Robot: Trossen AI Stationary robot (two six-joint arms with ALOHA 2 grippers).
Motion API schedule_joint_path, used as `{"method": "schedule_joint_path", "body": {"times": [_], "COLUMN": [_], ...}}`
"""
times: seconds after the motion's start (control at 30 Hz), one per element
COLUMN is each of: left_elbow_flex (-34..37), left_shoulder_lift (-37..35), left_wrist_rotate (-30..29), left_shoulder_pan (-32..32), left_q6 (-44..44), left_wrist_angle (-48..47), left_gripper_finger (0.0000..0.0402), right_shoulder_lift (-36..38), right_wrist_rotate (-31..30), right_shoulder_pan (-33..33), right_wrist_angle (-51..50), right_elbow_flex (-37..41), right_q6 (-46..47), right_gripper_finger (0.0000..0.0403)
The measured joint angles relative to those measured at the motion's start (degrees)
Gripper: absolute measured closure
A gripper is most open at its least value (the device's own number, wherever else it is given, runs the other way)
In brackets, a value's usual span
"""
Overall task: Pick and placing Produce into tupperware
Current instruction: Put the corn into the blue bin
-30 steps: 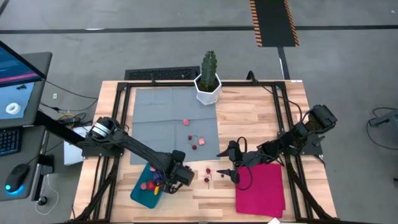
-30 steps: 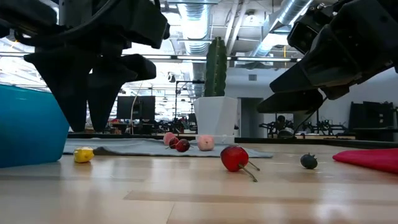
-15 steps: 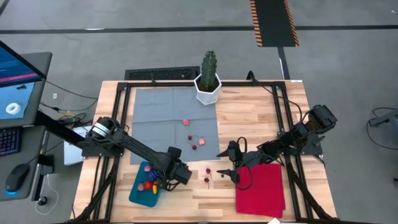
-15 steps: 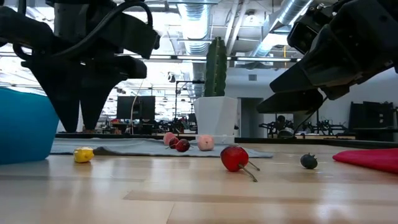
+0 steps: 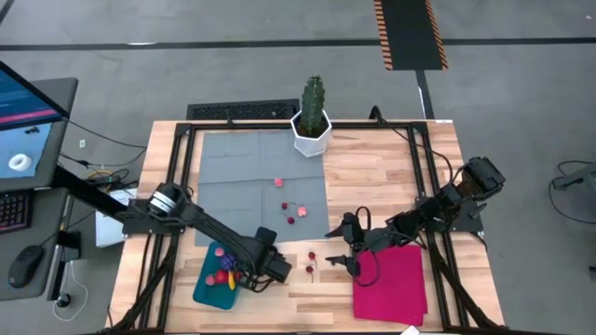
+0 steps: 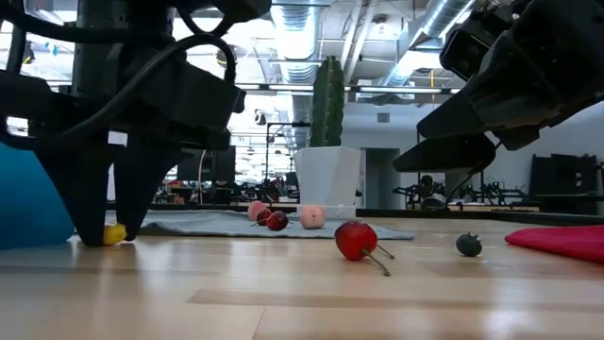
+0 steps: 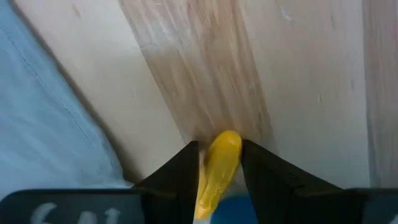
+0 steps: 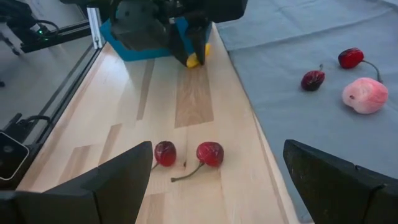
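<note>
The tupperware is teal and sits near the table's near-left edge, with red, purple and yellow produce in it. My left gripper points down just right of it, shut on a small yellow produce piece. Two red cherries lie on bare wood between the grippers. Pink pieces and dark cherries rest on the grey mat. My right gripper hovers open just right of the two red cherries. My left gripper pinches the yellow piece between its two fingers, across its width, coming from above and pointing down. The piece's far end sticks out past the fingertips. In the low view the yellow piece sits on the table at the fingertips.
A cactus in a white pot stands at the far edge of the grey mat. A red cloth lies under the right arm. A black frame runs around the table. Bare wood lies far right.
My left gripper has come down from above the table until its fingertips reach the wood around the yellow piece. The tupperware has shifted a little toward the table's left edge. My right arm has kept still.
</note>
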State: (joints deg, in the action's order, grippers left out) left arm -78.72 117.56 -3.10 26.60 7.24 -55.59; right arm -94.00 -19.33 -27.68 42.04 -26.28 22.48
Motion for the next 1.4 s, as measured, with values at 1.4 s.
{"method": "schedule_joint_path", "body": {"times": [1.4], "left_elbow_flex": [-2.7], "left_shoulder_lift": [-40.4], "left_wrist_rotate": [-28.9], "left_shoulder_pan": [9.2], "left_q6": [22.7], "left_wrist_angle": [-6.3], "left_gripper_finger": [0.0373], "right_shoulder_lift": [0.0], "right_wrist_rotate": [-0.2], "right_shoulder_pan": [-1.6], "right_wrist_angle": [0.0], "right_elbow_flex": [0.0], "right_q6": [1.1], "right_gripper_finger": [0.0018]}}
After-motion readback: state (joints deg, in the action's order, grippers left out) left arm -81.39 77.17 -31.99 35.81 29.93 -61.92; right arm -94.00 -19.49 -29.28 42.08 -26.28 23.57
